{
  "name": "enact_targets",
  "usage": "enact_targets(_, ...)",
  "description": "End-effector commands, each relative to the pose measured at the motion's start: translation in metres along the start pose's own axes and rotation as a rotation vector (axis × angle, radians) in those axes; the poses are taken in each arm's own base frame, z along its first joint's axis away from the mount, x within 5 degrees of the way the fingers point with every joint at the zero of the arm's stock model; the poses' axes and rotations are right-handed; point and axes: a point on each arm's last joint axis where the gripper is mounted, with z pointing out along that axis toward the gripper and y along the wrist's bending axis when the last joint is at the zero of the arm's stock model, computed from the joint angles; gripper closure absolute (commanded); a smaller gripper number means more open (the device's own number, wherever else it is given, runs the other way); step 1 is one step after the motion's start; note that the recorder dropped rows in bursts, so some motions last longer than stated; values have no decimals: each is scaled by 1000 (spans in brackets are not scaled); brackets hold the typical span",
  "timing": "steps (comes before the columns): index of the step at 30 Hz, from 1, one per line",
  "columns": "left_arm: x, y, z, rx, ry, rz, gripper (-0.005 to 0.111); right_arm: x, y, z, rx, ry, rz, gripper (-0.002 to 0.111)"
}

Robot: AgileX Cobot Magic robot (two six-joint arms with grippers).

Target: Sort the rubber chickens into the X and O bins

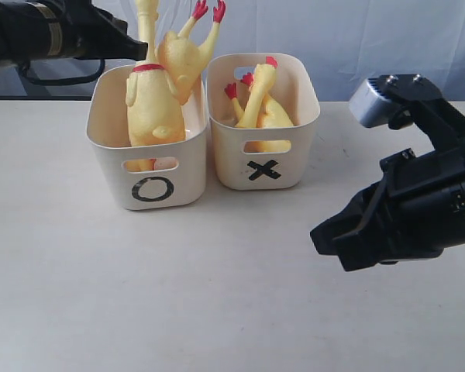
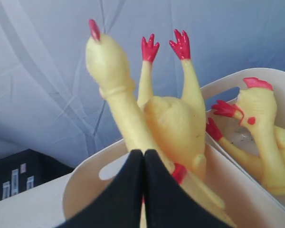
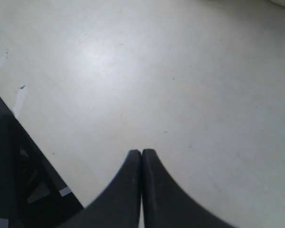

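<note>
Two cream bins stand side by side toward the far middle of a pale table, the O bin on the left and the X bin on the right. All four chickens are in bins, so the sorting looks close to done. Two big chickens stand tall in the O bin, one with its feet up, both rising well above the rim. Two small chickens sit lower in the X bin. The left gripper hangs at the far left, just beside the tall pair, its jaws pressed together with nothing between them. The right gripper, likewise closed and empty, hovers over bare table at the near right, well apart from the bins. The likely risk is on the left: a careless sweep of that arm could knock the top-heavy big chickens, tipping them out or shoving the light O bin.
</note>
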Motion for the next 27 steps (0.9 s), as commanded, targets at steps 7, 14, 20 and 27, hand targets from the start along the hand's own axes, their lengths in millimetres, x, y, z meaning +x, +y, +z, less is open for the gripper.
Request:
enact_targets(7, 4, -2, -64, -83, 15, -46, 107, 0, -1, 0, 4, -8, -1, 109)
enact_targets(14, 10, -6, -122, -125, -20, -89, 107, 0, -1, 0, 4, -8, -1, 109)
enact_targets(20, 18, -12, -179, -149, -103, -131, 107, 0, -1, 0, 4, -8, -1, 109)
enact_targets(27, 37, -16, -248, -235, -212, -120, 107, 0, -1, 0, 4, -8, -1, 109)
